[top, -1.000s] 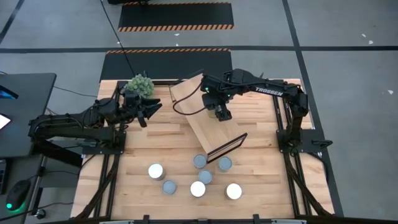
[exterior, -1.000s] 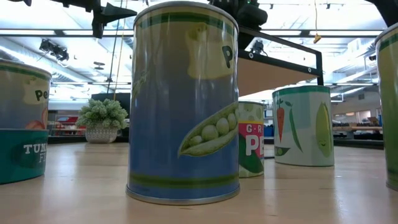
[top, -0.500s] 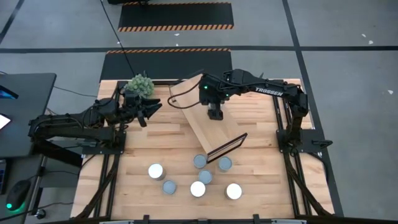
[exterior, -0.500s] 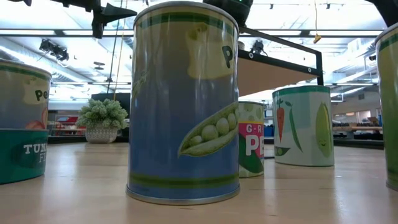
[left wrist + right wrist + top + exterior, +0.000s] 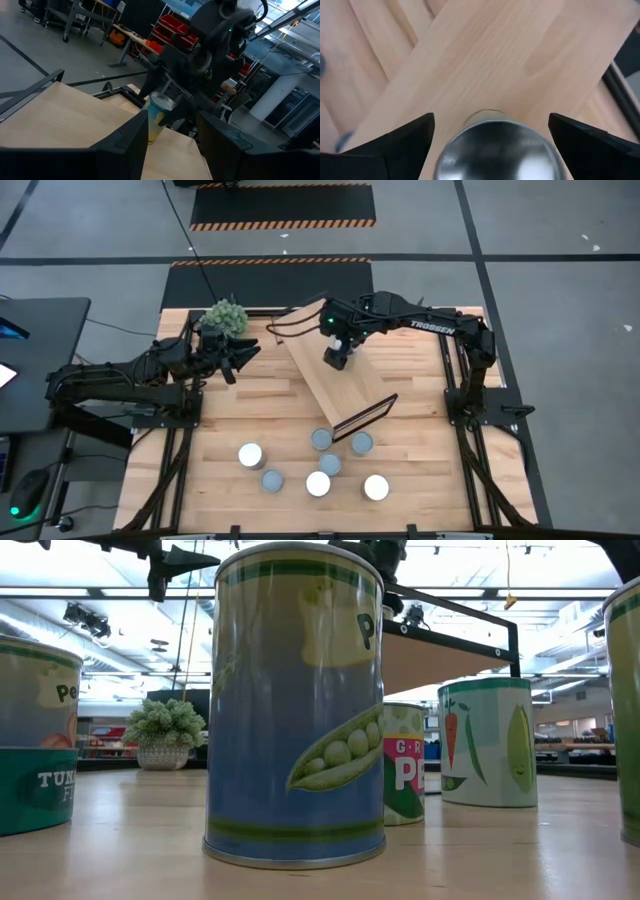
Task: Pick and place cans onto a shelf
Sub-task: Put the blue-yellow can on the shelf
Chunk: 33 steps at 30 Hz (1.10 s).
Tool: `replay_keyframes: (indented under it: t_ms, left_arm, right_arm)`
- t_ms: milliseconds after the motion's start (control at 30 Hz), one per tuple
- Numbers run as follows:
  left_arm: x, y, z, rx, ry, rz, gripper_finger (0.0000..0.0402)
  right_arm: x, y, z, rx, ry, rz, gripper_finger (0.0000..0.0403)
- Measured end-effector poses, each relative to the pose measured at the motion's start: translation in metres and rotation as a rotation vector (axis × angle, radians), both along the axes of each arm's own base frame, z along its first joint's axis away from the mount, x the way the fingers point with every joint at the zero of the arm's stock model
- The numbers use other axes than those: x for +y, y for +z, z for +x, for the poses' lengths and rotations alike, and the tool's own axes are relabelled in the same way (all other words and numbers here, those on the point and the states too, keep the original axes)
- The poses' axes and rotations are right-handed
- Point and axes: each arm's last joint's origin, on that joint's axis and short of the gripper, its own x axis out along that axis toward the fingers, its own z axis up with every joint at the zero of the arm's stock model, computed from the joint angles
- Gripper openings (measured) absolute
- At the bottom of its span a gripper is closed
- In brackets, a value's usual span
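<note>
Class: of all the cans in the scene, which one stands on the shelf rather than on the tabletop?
The can between the right gripper's open fingers, standing upright on the shelf. The other cans cluster on the tabletop beyond the shelf's dark-framed end.

The high view looks straight down over the whole table (image 5: 420, 380). The low view sits at tabletop height among the cans (image 5: 295, 705). Both wrist views share one can (image 5: 159, 115) on the shelf (image 5: 520, 60).

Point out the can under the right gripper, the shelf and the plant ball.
can (image 5: 492, 145): right wrist view, its silvery top.
shelf (image 5: 335, 385): high view, bare plank surface.
plant ball (image 5: 226, 315): high view, its middle.
</note>
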Motion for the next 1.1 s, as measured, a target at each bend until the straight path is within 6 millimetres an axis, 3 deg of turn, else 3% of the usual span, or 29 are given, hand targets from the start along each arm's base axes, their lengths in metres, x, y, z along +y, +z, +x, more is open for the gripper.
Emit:
replay_keyframes:
  t_ms: [467, 867, 1100]
  left_arm:
    - [0.0, 0.0, 0.0, -0.005, 0.0, 0.0, 0.0174]
    - [0.0, 0.001, 0.0, -0.005, -0.001, 0.0, 0.0174]
    - [-0.001, 0.001, 0.0, -0.005, -0.045, 0.001, 0.0174]
  right_arm:
    - [0.0, 0.0, 0.0, -0.044, -0.244, 0.086, 0.04]
    - [-0.012, -0.001, -0.004, -0.035, -0.252, 0.124, 0.04]
    - [-0.008, -0.001, -0.006, -0.012, -0.266, 0.106, 0.04]
